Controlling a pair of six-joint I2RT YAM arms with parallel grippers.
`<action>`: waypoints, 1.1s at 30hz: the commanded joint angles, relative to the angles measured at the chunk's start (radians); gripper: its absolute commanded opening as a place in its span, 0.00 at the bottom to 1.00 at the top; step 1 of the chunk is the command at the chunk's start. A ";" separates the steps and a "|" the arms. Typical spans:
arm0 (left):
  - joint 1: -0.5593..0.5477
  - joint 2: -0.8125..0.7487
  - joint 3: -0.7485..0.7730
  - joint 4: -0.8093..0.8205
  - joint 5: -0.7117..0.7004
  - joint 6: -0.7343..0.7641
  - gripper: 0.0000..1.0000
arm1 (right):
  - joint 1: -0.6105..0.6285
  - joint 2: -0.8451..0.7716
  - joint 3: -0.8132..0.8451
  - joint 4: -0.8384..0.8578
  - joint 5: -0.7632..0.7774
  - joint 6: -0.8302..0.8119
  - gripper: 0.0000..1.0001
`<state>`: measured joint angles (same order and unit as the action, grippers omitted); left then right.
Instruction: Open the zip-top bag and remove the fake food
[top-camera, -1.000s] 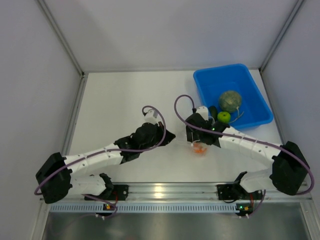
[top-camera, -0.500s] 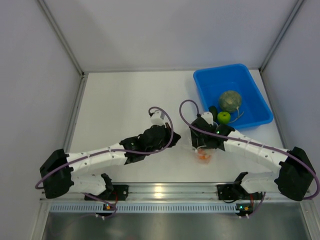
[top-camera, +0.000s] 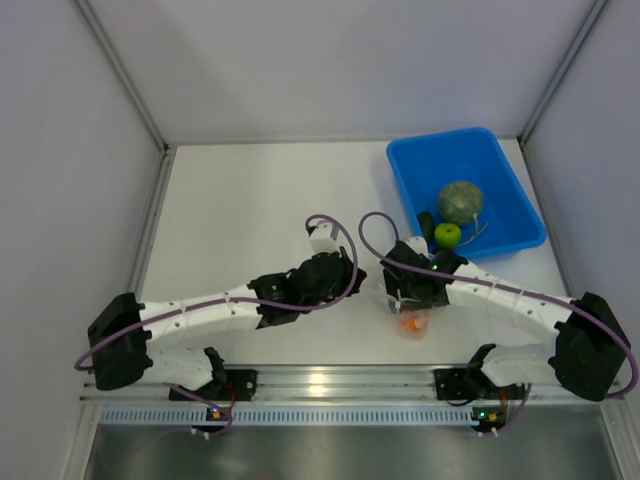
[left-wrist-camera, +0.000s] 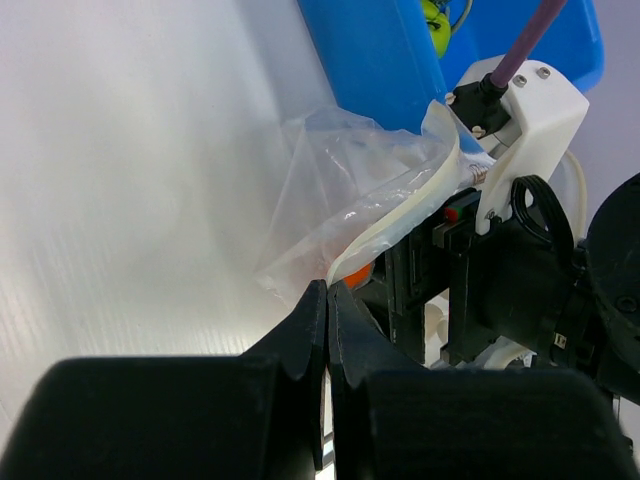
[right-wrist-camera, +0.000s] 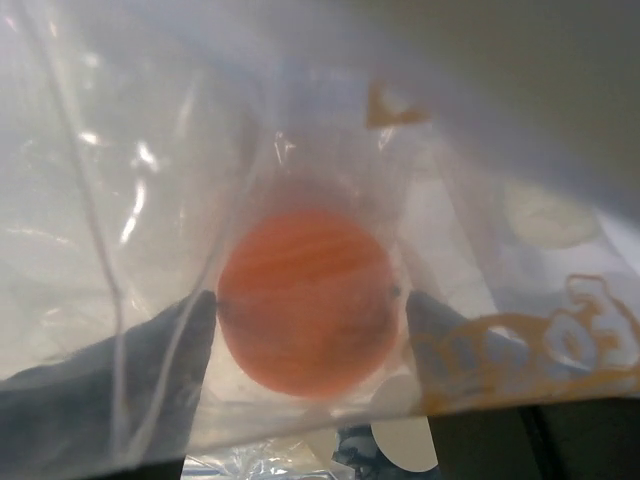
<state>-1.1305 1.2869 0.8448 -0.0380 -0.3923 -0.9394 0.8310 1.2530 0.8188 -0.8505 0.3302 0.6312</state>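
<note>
The zip-top bag (left-wrist-camera: 340, 185) is clear crinkly plastic with a white zip strip. It hangs between my two grippers near the table's front middle (top-camera: 392, 298). My left gripper (left-wrist-camera: 327, 290) is shut on the bag's edge just below the zip strip; it also shows in the top view (top-camera: 347, 277). My right gripper (right-wrist-camera: 310, 312) shows through the plastic, with one finger at each side of the orange (right-wrist-camera: 305, 300). The orange shows under that gripper in the top view (top-camera: 412, 323). The melon (top-camera: 460, 201), green apple (top-camera: 447, 234) and a dark piece (top-camera: 428, 222) lie in the blue bin (top-camera: 500, 165).
The blue bin stands at the back right, close behind the right arm; its wall shows in the left wrist view (left-wrist-camera: 370, 60). Grey walls close in the table on the left, back and right. A metal rail runs along the near edge (top-camera: 330, 380).
Both grippers have shifted slightly right, and the right one also toward the near edge. The bag and the orange have moved with them.
</note>
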 joint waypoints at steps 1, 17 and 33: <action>-0.003 0.034 0.049 -0.013 -0.036 0.020 0.00 | 0.011 -0.004 -0.010 -0.085 -0.037 -0.010 0.79; -0.009 0.048 0.063 -0.014 -0.039 0.037 0.00 | 0.062 0.046 -0.018 -0.062 -0.048 0.022 0.58; -0.011 -0.018 0.056 -0.016 0.032 0.068 0.00 | 0.082 -0.119 0.160 -0.015 0.062 0.079 0.41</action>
<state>-1.1400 1.3045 0.8776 -0.0696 -0.3756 -0.8909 0.9016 1.1595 0.9218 -0.9108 0.3428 0.6846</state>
